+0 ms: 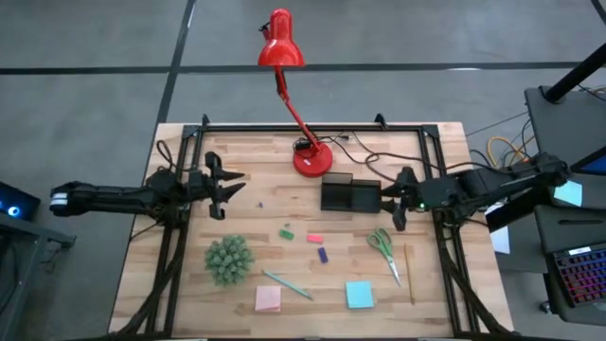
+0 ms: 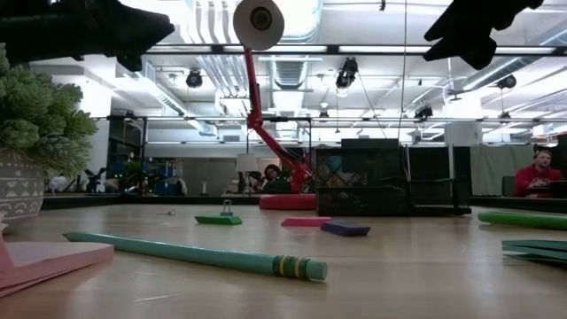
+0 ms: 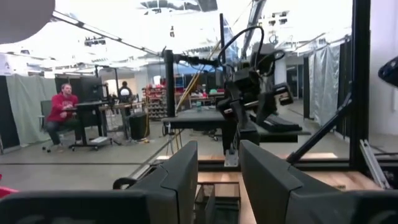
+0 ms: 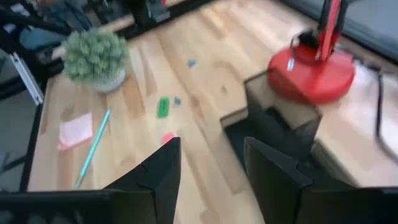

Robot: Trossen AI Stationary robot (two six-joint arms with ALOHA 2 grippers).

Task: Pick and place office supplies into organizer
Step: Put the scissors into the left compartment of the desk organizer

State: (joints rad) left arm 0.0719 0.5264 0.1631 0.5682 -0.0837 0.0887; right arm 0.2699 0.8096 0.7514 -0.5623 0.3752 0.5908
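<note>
The black organizer (image 1: 348, 194) stands on the wooden table near the red lamp base and is also visible in the right wrist view (image 4: 280, 121). Green-handled scissors (image 1: 383, 248), a pencil (image 1: 409, 275), a teal pen (image 1: 287, 284), a pink pad (image 1: 268, 299) and a light-blue pad (image 1: 359, 295) lie flat toward the near edge. Small green (image 1: 286, 233), red-pink (image 1: 315, 239) and purple (image 1: 323, 255) pieces lie mid-table. My left gripper (image 1: 222, 185) hovers open at the table's left, its fingers (image 3: 180, 171) empty. My right gripper (image 1: 398, 204) hovers open just right of the organizer, raised above the table.
A red desk lamp stands on its round base (image 1: 312, 159) behind the organizer, with a cable trailing right. A fuzzy green ball in a pot (image 1: 228, 259) sits near left of centre. A black frame rail (image 1: 312, 128) runs along the far edge. People sit beyond the table.
</note>
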